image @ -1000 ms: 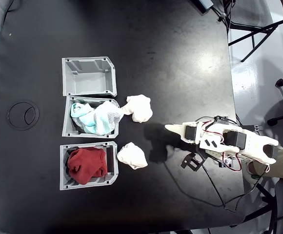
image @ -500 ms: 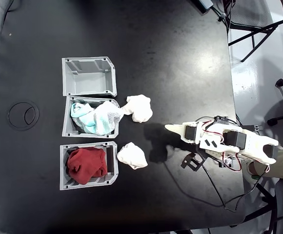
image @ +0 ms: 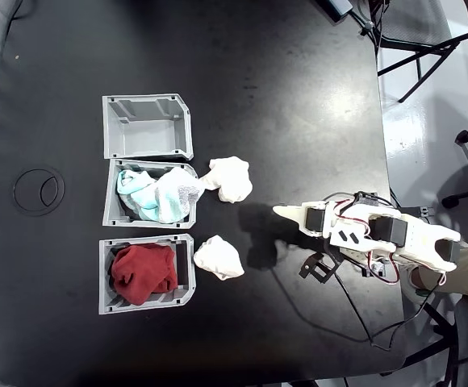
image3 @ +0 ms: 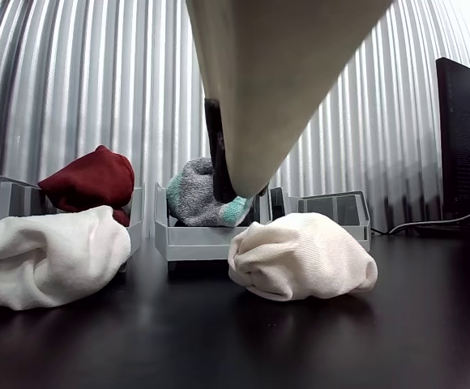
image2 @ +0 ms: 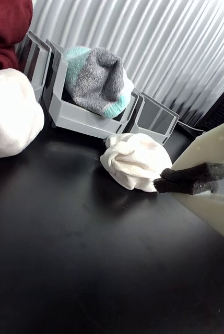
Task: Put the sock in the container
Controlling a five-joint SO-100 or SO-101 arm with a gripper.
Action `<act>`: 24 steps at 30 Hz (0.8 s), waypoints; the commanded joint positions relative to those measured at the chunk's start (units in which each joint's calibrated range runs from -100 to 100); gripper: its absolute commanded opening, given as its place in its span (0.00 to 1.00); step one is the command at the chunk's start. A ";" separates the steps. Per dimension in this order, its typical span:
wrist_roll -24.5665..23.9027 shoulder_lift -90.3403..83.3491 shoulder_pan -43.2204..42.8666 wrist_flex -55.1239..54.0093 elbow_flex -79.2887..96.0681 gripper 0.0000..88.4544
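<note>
In the fixed view the sock (image: 218, 258), a smooth white triangular lump, lies on the black table just right of the bin with red cloth. The container (image: 147, 126), an empty gray bin, is the top one of a column of three. My gripper (image: 282, 212) hovers right of the sock and apart from it, shut and holding nothing. The wrist view has the sock (image2: 10, 117) at the left edge, the container (image2: 153, 117) at back right, and my gripper (image2: 166, 185) with its black pads together. The other view shows the sock (image3: 44, 251) and container (image3: 324, 209).
A lumpier white bundle (image: 230, 178) lies in front of the middle bin (image: 111, 216), which holds teal-and-white cloth. The bottom bin (image: 105, 302) holds red cloth. In the wrist view the bundle (image2: 135, 159) sits just beyond the fingertips. Cables trail by the arm base (image: 411, 242).
</note>
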 commanded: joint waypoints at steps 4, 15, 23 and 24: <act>-0.04 0.25 0.22 0.63 -2.16 0.01; -0.27 0.33 -4.74 7.64 -17.76 0.01; -0.27 2.34 -5.76 7.64 -21.82 0.01; -0.27 3.93 -5.76 7.64 -22.63 0.01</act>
